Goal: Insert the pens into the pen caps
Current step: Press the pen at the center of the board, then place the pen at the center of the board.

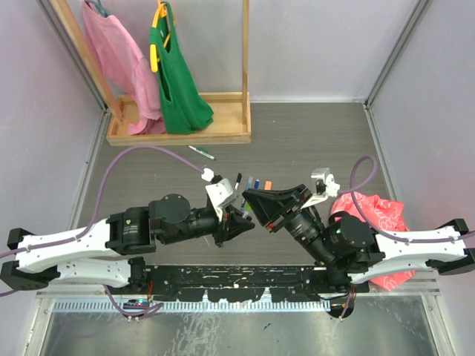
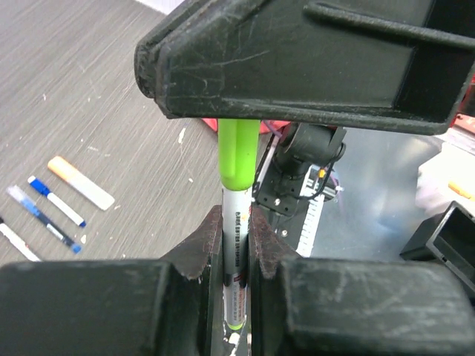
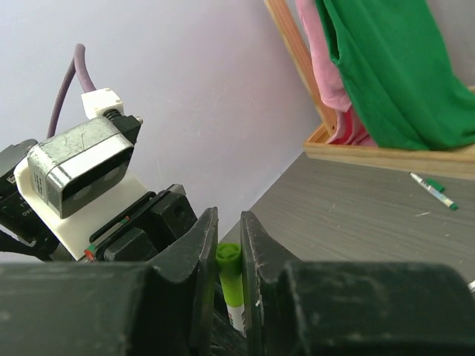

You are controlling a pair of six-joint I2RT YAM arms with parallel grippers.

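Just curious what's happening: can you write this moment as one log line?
left gripper: shut on pen | right gripper: shut on cap | cap over pen's end | other pens: on table

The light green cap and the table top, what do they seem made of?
The light green cap looks like smooth, slightly glossy plastic: even colour, soft sheen. The table top is matte grey with fine streaky grain and scuffs, probably wood-look laminate, possibly painted wood.
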